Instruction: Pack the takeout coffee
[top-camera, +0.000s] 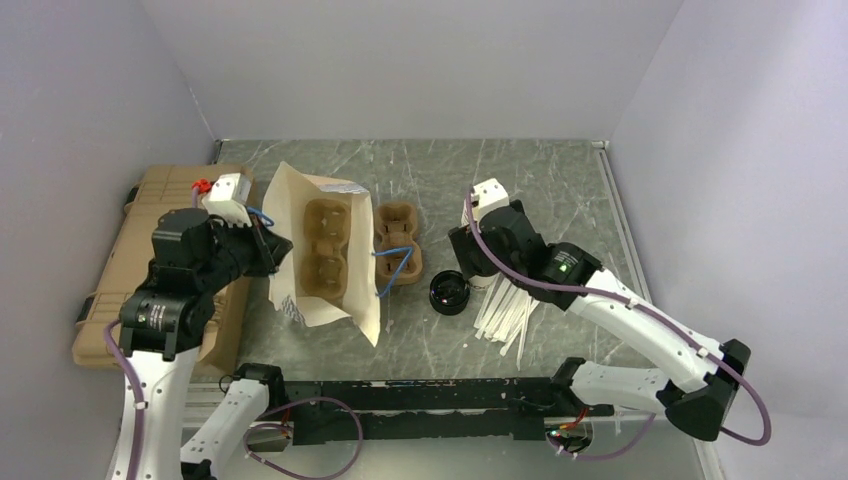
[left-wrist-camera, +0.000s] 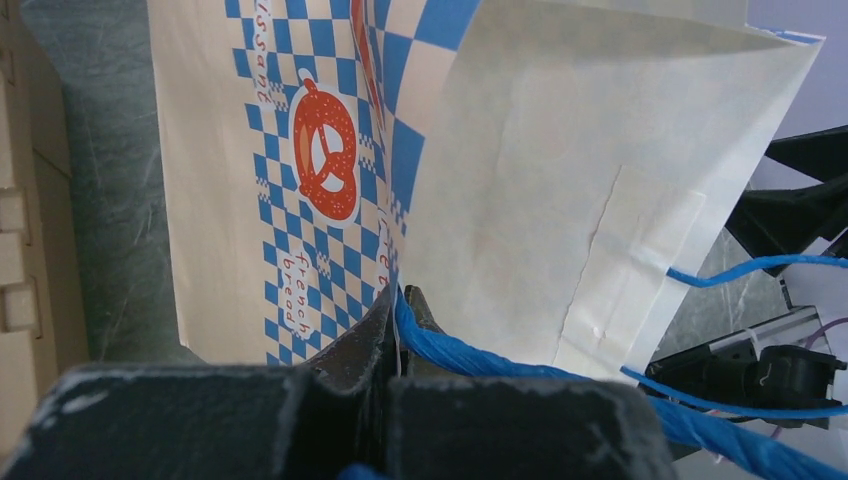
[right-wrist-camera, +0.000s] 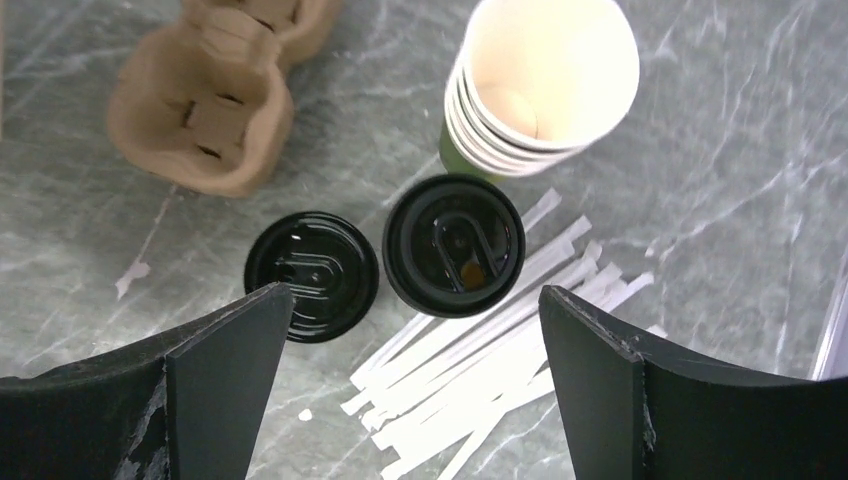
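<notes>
Coffee not packed yet. My left gripper (left-wrist-camera: 400, 305) is pinched tight on the paper bag (left-wrist-camera: 560, 170), which has a cup carrier (top-camera: 326, 248) inside. My right gripper (right-wrist-camera: 408, 292) hovers spread wide and empty over the takeout coffee (right-wrist-camera: 453, 245), which stands on the table (right-wrist-camera: 700, 150) between a loose lid (right-wrist-camera: 312, 275) and the cup stack (right-wrist-camera: 545, 85). Grasping and bagging are left.

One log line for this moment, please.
left gripper: shut on bag | right gripper: open above lidded cup | packing: not done

Grey marbled table (top-camera: 520, 170), pale walls (top-camera: 400, 60)
</notes>
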